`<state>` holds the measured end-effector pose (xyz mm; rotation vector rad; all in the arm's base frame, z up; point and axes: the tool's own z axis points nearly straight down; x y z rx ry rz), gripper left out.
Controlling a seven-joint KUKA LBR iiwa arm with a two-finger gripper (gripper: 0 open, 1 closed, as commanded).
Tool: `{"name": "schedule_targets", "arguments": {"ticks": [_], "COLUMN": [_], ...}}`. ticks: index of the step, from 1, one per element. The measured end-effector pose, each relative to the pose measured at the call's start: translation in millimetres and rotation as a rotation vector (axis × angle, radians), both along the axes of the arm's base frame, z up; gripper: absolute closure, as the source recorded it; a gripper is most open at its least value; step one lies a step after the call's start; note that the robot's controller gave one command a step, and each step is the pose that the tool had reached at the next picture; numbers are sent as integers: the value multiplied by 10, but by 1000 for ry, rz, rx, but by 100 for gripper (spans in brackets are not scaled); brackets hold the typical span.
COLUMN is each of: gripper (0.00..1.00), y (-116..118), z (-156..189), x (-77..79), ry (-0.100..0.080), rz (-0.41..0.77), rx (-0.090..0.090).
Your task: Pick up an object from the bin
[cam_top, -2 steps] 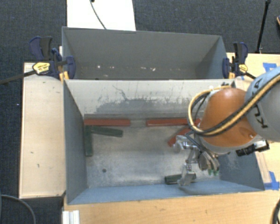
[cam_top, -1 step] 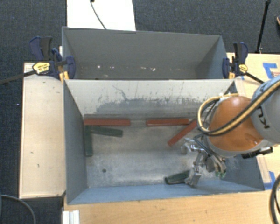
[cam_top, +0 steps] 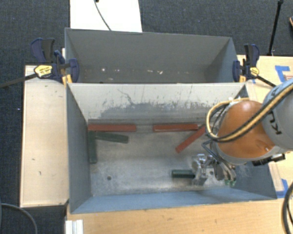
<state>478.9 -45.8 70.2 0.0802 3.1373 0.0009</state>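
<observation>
Gripper (cam_top: 203,172) low in bin (cam_top: 80,145), toward view's lower right corner, at right end of dark green bar (cam_top: 182,173). Bar flat on bin floor, long axis left-right. Jaws: released or clenched, cannot tell. Red-brown stick (cam_top: 189,141) tilted just behind.

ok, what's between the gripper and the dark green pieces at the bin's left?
In the camera view, a short dark green bar lies right beside the gripper. From there to the dark green pieces, the bin floor is bare.
</observation>
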Motion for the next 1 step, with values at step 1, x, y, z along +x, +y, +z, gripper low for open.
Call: {"name": "schedule_targets", "arguments": {"ticks": [1], "gripper": [100], "y": [190], "z": [1795], "x": [27], "ry": [-8], "rz": [34], "rx": [-1]}}
